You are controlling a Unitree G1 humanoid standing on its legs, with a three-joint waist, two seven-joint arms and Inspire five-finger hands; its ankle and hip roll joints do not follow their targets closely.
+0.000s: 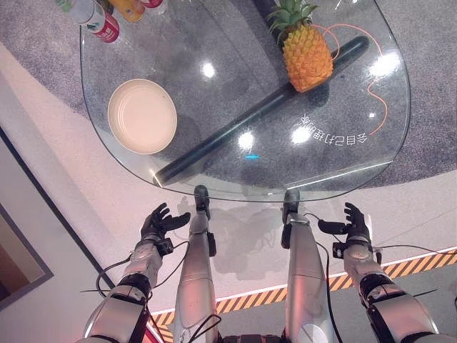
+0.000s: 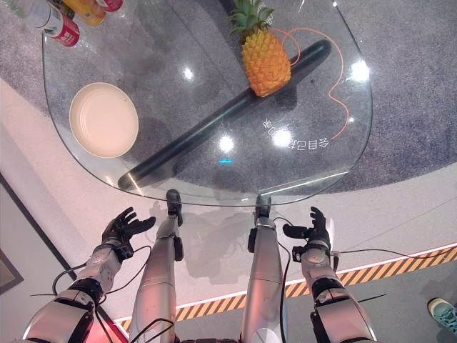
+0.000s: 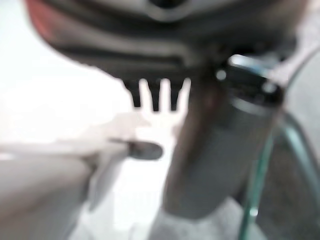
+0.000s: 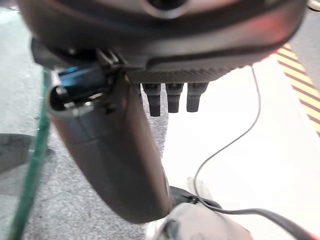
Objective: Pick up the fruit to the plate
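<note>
Where grey carpet shows through, glass table (image 1: 357,153), pineapple (image 1: 305,53), plate (image 1: 142,116), both hands (image 1: 158,223) (image 1: 355,227) open.

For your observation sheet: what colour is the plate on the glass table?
The plate is cream, seen best in the left eye view.

Nothing readable with certainty. White lettering (image 1: 332,136) printed on the glass table (image 1: 178,43), right of centre in the left eye view, seen upside down and mirrored; characters not legible. Red and white labels on the bottles (image 1: 100,21) at the upper left corner of the frame, print too small to make out. Orange and black warning stripes (image 1: 400,268) on the floor at the lower right, no words or numbers on them.
</note>
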